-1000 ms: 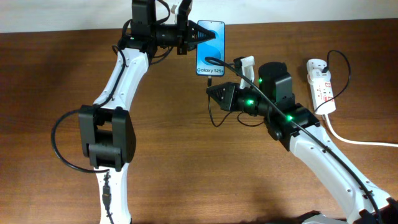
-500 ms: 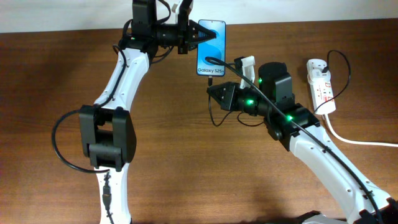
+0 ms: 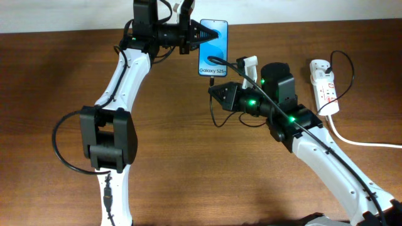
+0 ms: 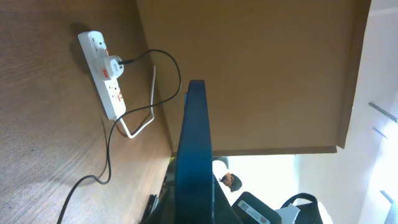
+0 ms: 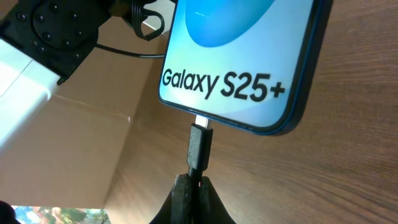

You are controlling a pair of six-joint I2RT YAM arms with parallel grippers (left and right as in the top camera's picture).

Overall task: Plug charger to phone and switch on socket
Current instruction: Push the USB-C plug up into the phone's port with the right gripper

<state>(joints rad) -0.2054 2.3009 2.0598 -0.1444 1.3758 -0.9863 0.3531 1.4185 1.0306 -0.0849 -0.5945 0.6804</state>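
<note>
The phone (image 3: 213, 49), blue screen reading "Galaxy S25+", is held up near the table's far edge. My left gripper (image 3: 202, 36) is shut on its left edge; in the left wrist view the phone (image 4: 191, 155) shows edge-on between the fingers. My right gripper (image 3: 214, 91) is shut on the charger cable just behind its plug tip (image 5: 199, 142), whose silver end is at the port at the bottom of the phone (image 5: 242, 74). The thin black charger cable (image 3: 217, 113) loops on the table. The white socket strip (image 3: 324, 85) with red-marked switches lies at the right and shows in the left wrist view (image 4: 106, 78).
A thick white cord (image 3: 358, 140) runs from the socket to the right edge. A white plug (image 3: 317, 64) sits in the strip's far end. The table's back edge runs just behind the phone. Bare wood (image 3: 50, 75) lies on the left.
The right gripper has stayed at the phone with the plug. The left arm and phone have not moved.
</note>
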